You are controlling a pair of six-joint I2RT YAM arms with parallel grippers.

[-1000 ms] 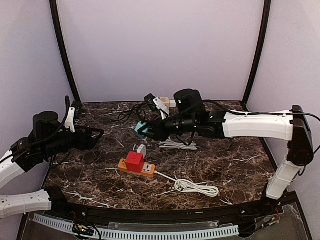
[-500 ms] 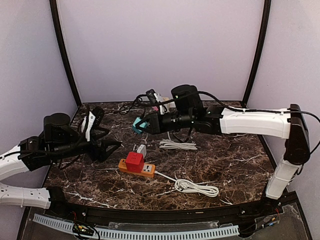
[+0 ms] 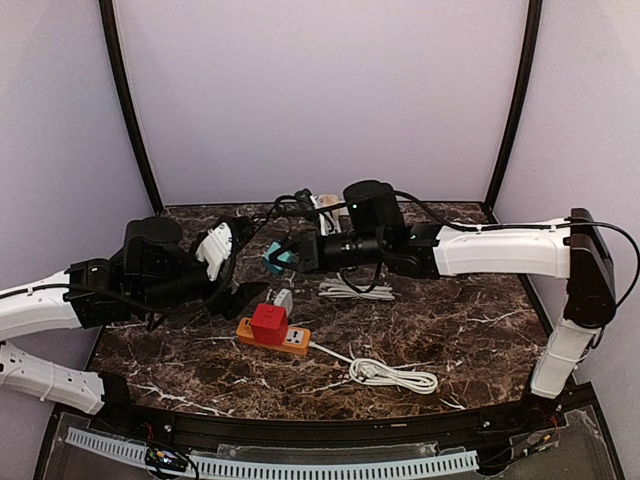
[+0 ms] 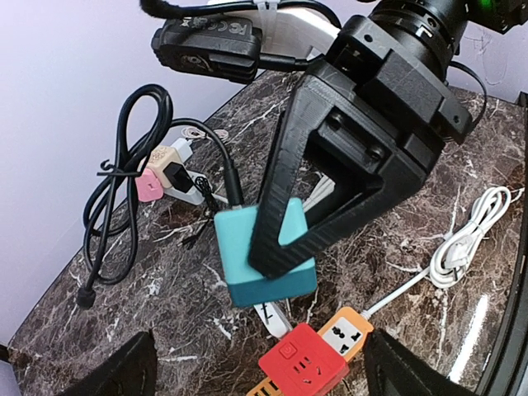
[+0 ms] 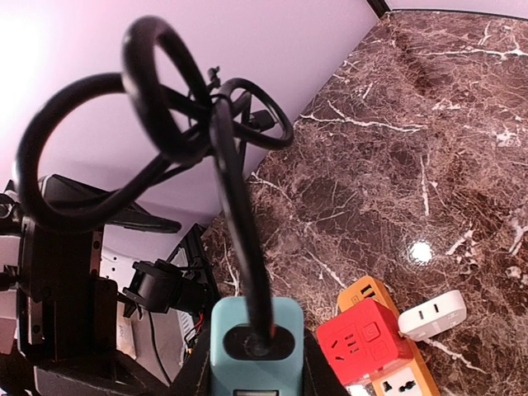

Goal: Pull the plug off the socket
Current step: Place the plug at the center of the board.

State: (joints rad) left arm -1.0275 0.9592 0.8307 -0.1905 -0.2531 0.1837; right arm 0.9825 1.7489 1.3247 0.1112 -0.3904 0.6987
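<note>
Right claw: the right gripper is closed on the teal plug, one black finger pressed on each side of the block.
Teal plug: it hangs in the air, apart from the orange power strip. In the top view it sits at about 12 o'clock from the strip.
Plug's cable: a black cable comes out of the plug's end and curls into loose loops above it.
Left claw: the left gripper is spread wide with nothing between its fingers. In its wrist view the fingers frame the strip's near end.
Left arm's place: in the top view the gripper is at about 11 o'clock from the strip, high over the table.
Power strip: it lies flat near the table's middle, with a red cube adapter standing on its left end and a bare socket face at its right end.
White adapter: a small white adapter lies just beside the strip at its 12 o'clock.
Strip's lead: a white cord runs toward 4 o'clock and ends in a flat coil.
Back corner: pink and beige adapters with a looped black lead lie at 1 o'clock, by the wall.
</note>
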